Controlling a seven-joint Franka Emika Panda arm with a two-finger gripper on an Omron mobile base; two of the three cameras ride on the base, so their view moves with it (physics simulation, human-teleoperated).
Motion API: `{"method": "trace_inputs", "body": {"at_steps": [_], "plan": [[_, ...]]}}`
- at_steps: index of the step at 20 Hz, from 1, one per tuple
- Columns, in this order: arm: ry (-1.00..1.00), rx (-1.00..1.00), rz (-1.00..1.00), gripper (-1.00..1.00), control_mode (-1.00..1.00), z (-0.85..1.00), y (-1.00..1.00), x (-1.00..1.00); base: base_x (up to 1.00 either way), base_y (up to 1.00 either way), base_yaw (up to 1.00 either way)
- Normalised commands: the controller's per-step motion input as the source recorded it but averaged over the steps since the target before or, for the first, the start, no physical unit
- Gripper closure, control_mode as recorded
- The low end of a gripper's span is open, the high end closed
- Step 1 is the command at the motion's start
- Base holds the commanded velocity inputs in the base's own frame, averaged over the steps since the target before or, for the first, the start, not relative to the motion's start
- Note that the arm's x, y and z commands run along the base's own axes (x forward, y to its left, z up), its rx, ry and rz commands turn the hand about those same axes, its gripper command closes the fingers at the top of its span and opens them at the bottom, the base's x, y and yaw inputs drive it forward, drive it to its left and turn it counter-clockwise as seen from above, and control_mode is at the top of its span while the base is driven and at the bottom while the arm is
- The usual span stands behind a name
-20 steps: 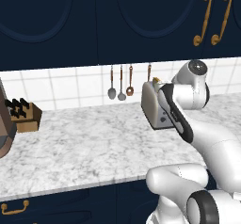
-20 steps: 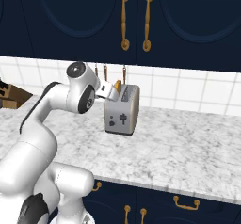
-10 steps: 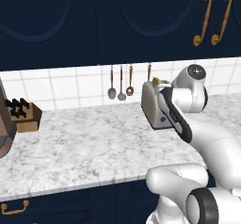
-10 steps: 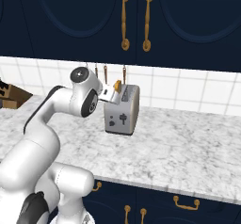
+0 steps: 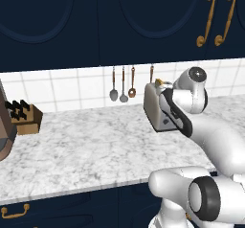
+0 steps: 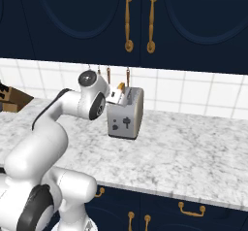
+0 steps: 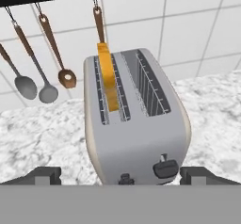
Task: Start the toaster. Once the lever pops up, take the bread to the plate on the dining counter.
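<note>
The silver-grey toaster stands on the marble counter against the tiled wall, also seen as the toaster and toaster. The bread, an orange-tan slice, sticks up from its left slot; I see the bread from the right base too. A dark lever sits on the toaster's near end face. My gripper hovers just above and in front of that end, open, one fingertip on each side, holding nothing. The plate and the dining counter are out of view.
Spoons and ladles hang on the wall behind the toaster. A wooden knife block stands at the counter's far left. Navy upper cabinets with gold handles hang overhead. Open marble lies to the toaster's right.
The arm has edged slightly closer to the toaster. The jaws stay open, and the toaster and bread have not moved.
</note>
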Motion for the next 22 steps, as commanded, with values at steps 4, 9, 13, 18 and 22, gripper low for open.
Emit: {"method": "trace_inputs", "body": {"at_steps": [4,9,13,18,22], "plan": [[0.00,0.00,0.00,-1.00,-1.00,-0.20,0.00,0.46,0.00,0.00,0.00],[0.00,0.00,0.00,-1.00,-1.00,-0.25,0.00,0.41,0.00,0.00,0.00],[0.00,0.00,0.00,-1.00,-1.00,-0.16,0.00,0.34,0.00,0.00,0.00],[0.00,0.00,0.00,-1.00,-1.00,-0.10,0.00,0.34,0.00,0.00,0.00],[0.00,0.00,0.00,-1.00,-1.00,-0.08,0.00,0.33,0.00,0.00,0.00]]}}
